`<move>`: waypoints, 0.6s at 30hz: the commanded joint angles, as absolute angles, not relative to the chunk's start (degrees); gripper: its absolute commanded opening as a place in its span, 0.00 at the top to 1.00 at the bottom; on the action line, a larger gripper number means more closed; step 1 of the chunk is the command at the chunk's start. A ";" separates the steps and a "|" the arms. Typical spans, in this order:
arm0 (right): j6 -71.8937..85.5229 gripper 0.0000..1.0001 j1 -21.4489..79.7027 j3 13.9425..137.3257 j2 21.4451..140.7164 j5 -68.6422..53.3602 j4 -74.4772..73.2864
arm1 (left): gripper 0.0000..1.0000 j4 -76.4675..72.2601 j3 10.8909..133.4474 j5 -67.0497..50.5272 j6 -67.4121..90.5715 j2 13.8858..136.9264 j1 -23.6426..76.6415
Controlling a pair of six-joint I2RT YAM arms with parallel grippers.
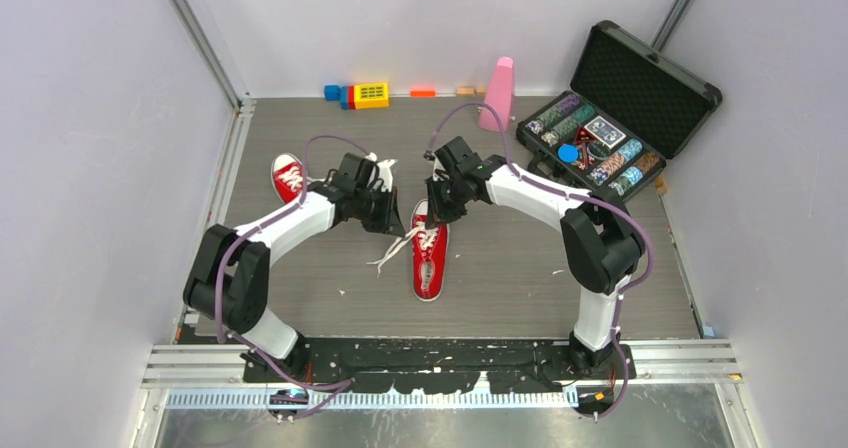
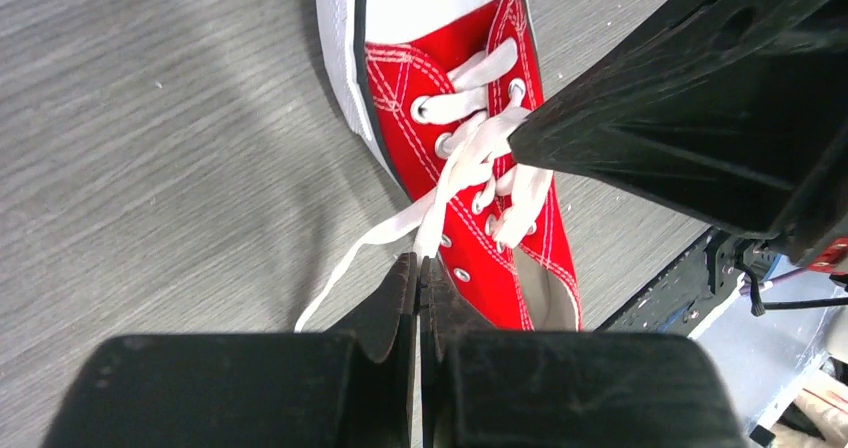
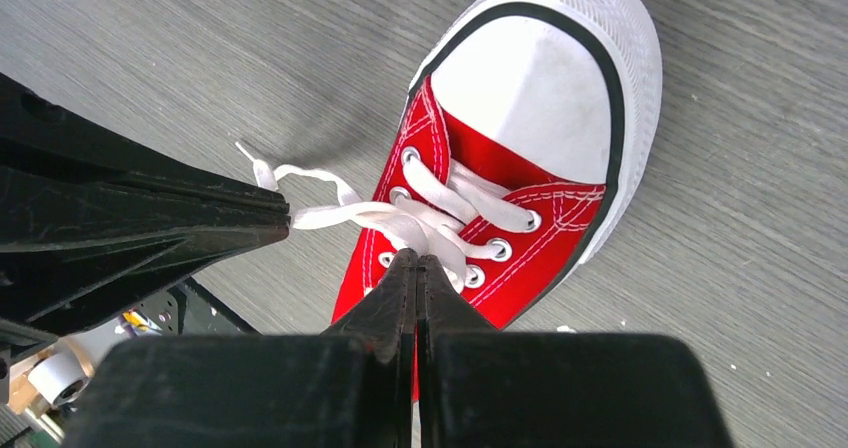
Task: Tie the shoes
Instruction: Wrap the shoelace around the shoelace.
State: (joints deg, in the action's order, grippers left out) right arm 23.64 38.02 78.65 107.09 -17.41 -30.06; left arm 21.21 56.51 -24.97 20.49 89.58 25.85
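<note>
One red shoe [image 1: 430,256] with a white toe cap lies in the middle of the table, its toe towards the back wall. Its white laces [image 1: 395,248] are loose and trail off to the left. The second red shoe [image 1: 288,176] lies at the back left, partly hidden by the left arm. My left gripper [image 1: 397,228] hangs over the middle shoe [image 2: 470,158] and is shut on a lace strand [image 2: 432,223]. My right gripper [image 1: 437,215] is above the same shoe [image 3: 520,168], shut on a lace [image 3: 405,230] over the eyelets. The two grippers are close together.
An open black case of poker chips [image 1: 610,118] stands at the back right. A pink cone-shaped object [image 1: 497,93] and several coloured toy blocks [image 1: 365,95] sit along the back wall. Metal rails edge the table on the left [image 1: 232,158] and at the front.
</note>
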 commanded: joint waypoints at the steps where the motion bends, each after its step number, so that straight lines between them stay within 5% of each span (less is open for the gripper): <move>1: 22.08 1.00 37.97 81.51 103.05 -16.81 -30.89 | 1.00 23.34 55.84 -24.65 20.48 86.82 25.84; 8: 21.21 0.97 37.97 82.35 103.81 -14.51 -32.04 | 1.00 22.86 54.59 -24.82 20.83 84.51 25.84; 18: 20.70 0.73 37.97 82.07 105.70 -14.52 -31.75 | 1.00 22.45 56.86 -25.11 20.59 87.05 25.95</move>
